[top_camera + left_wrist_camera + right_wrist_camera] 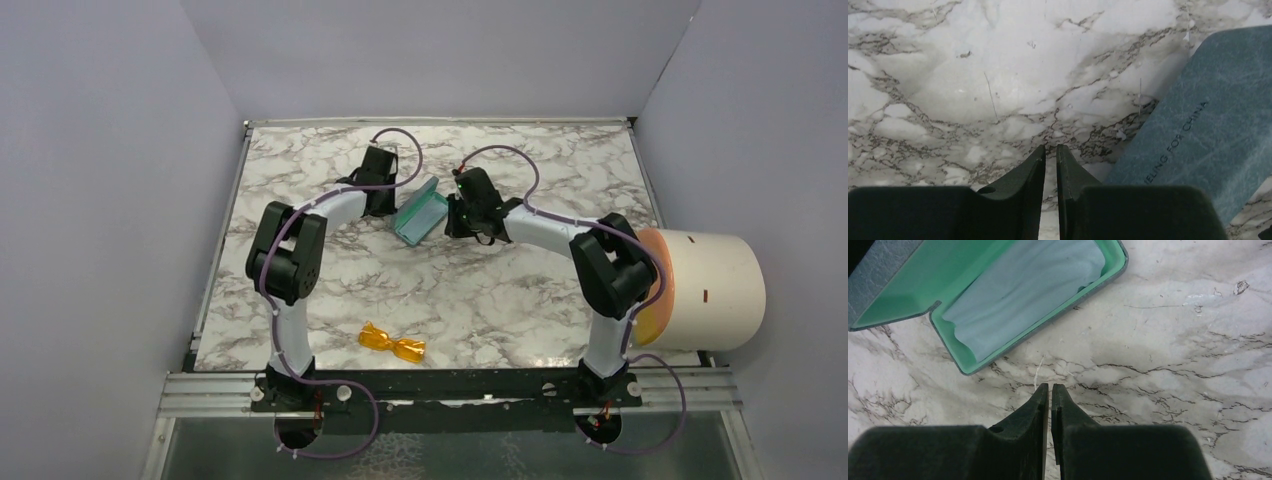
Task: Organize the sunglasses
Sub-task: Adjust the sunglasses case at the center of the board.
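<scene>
Sunglasses (392, 343) free on open marble (500, 300) up front, case (420, 215) hemmed between left gripper (1050, 155) and right gripper (1050, 392), walls (100, 200) close around

The sunglasses (392, 343) are seen in translucent orange-amber. The glasses case (1228, 100) is coloured blue-grey outside and mint green inside. The cloth (1023, 295) is shown in pale blue. The table (500, 290) is patterned as white marble with grey-brown veins. The cylinder (715, 290) is coloured cream-white, with peach-orange inside.

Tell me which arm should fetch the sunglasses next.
Left, probably. The sunglasses lie by the near edge, closer to the left arm's base. The left pincer and right pincer are both empty, far off beside the open case.
</scene>
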You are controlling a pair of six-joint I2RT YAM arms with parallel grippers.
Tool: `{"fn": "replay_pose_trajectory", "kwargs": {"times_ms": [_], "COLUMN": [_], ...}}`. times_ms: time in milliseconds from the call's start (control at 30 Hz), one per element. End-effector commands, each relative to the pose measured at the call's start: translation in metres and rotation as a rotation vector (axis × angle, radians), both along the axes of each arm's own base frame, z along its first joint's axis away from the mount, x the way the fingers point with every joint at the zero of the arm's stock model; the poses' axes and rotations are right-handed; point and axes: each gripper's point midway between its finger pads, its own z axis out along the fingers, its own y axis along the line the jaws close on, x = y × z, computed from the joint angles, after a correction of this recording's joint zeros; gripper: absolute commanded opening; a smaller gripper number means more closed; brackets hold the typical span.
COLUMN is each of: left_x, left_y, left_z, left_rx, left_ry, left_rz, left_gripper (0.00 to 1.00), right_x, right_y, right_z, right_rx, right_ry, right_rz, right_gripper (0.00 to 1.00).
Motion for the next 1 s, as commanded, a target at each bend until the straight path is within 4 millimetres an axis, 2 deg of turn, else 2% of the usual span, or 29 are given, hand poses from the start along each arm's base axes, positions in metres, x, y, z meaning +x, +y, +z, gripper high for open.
{"fn": "replay_pose_trajectory", "kwargs": {"times_ms": [0, 333, 567, 667, 800, 967], "left_x": [-0.014, -0.034, -0.043, -0.047, -0.048, -0.048], "left_y": [0.0, -0.005, -0.01, -0.01, -0.009, -0.009], "left_z": [0.018, 0.029, 0.025, 0.024, 0.022, 0.018], "left_rx": [-0.032, -0.079, -0.087, -0.088, -0.083, -0.09], "left_ry": [-0.015, -0.016, -0.003, 0.0, 0.004, 0.012], "left_rz": [-0.007, -0.011, -0.023, -0.024, -0.019, -0.011], "left_gripper": [0.17, 0.17, 0.17, 0.17, 0.17, 0.17], "right_x": [0.008, 0.006, -0.012, -0.032, -0.072, -0.111], "right_y": [0.009, 0.01, 0.018, 0.022, 0.032, 0.03], "right_z": [0.003, 0.007, 0.029, 0.04, 0.056, 0.071], "right_rx": [0.017, 0.022, 0.069, 0.065, 0.045, -0.004], "right_ry": [-0.013, -0.02, -0.012, -0.003, 0.014, 0.027], "right_rz": [-0.012, 0.013, 0.1, 0.182, 0.332, 0.458], "right_gripper": [0.08, 0.1, 0.1, 0.1, 0.12, 0.3]}}
